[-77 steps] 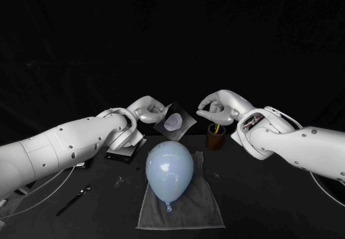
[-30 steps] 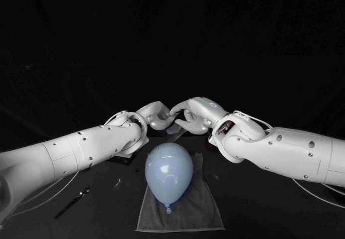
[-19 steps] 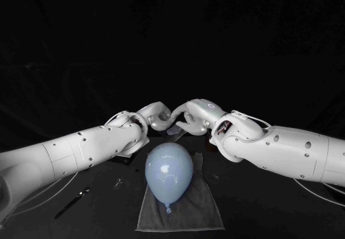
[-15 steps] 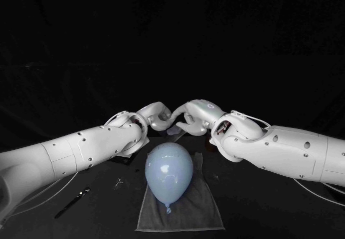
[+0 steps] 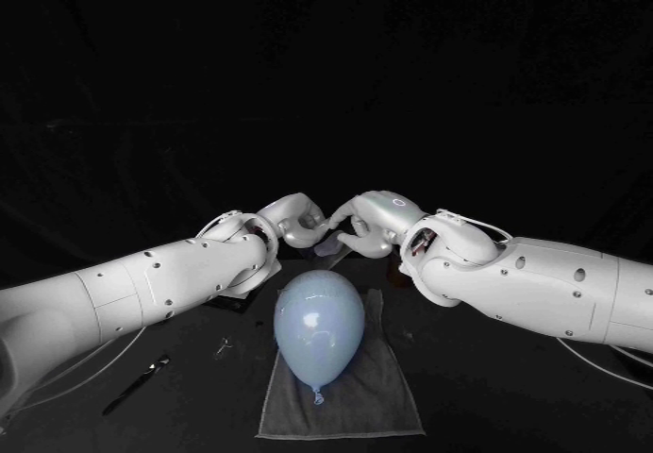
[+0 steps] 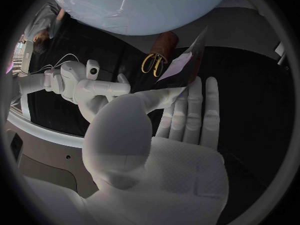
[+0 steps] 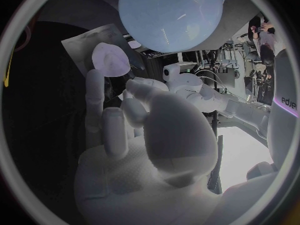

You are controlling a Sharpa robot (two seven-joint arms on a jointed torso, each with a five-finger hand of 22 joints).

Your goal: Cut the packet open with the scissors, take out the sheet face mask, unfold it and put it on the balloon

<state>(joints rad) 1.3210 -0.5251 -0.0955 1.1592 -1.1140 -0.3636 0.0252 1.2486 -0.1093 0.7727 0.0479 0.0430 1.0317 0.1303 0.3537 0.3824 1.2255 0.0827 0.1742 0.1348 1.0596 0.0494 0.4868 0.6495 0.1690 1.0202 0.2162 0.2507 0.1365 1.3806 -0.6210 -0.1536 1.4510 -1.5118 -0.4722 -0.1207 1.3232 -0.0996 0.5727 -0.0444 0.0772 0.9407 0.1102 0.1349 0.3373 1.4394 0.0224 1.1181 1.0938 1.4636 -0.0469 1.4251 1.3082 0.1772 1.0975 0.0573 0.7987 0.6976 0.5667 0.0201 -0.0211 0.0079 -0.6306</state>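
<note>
Here the left hand (image 6: 159,135) pinches the packet (image 6: 186,65); the right hand (image 7: 150,135) touches it, grip unclear.

The balloon (image 5: 320,316) was pale blue, the towel (image 5: 367,396) grey, the counter (image 5: 504,387) black; the packet (image 7: 109,57) showed dark with a pale oval print.

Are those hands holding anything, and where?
The left hand pinches the dark square packet by one edge; the right hand is at it, its grip unclear.
</note>
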